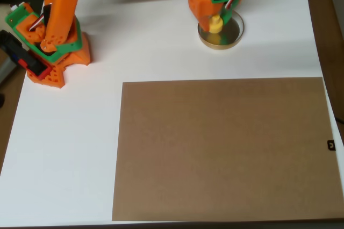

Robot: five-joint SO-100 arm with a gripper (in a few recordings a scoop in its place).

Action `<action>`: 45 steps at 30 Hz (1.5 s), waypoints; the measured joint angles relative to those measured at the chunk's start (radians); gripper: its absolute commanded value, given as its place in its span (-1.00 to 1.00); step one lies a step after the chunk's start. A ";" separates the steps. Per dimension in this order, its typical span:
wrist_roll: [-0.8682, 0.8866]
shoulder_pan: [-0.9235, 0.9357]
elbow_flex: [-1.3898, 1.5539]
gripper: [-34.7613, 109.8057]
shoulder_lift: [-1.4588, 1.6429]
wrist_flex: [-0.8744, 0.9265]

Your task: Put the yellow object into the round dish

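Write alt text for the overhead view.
An orange and green robot arm holds the yellow object over the round dish near the top of a white table. A large brown sheet lies nearer the camera.

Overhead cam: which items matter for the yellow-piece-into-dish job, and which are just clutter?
Job:
- yellow piece, over the dish, at the hand
- round dish, top right of the overhead view
- hand, above the dish; gripping the yellow piece

Lying about:
- brown sheet, flat on the white table
- small black clip at the sheet's right edge
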 measured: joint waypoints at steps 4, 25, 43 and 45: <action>0.002 -0.003 -0.100 -0.52 -0.060 0.037; 0.009 -0.018 -0.190 -0.15 -0.112 0.127; -0.172 0.120 0.377 -0.15 0.503 0.112; -0.202 0.173 0.482 -0.15 0.606 0.097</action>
